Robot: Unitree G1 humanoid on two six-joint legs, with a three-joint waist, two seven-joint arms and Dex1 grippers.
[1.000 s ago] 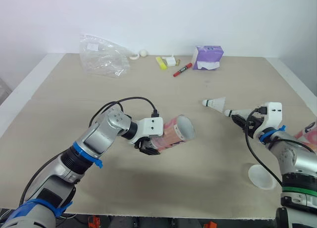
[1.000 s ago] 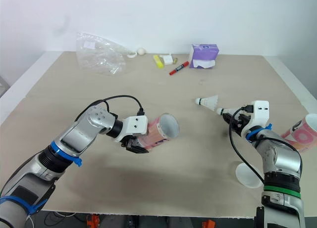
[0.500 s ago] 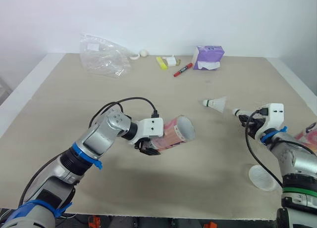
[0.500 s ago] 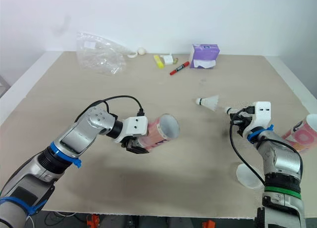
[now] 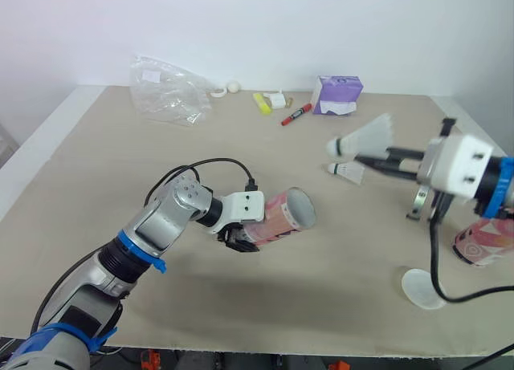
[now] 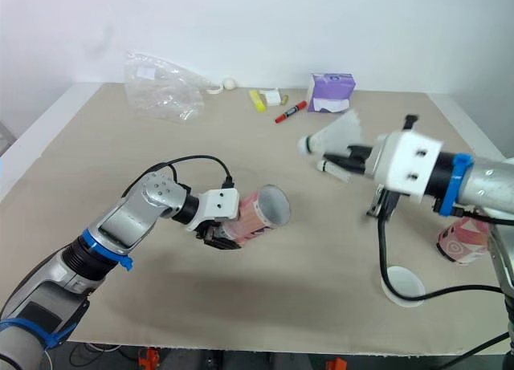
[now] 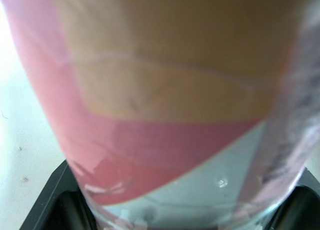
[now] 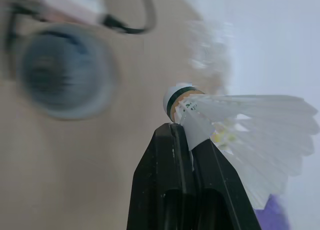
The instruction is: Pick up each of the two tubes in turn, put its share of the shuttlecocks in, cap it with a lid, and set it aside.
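Centre-right of frame, right gripper pinches white feather shuttlecock; left gripper clamps pink cylindrical tube. Likely loading step; next needs cork aimed into tube mouth.

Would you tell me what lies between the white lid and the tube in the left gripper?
Nothing: bare tabletop runs from the lid to the tube in the left gripper, as the left eye view shows.
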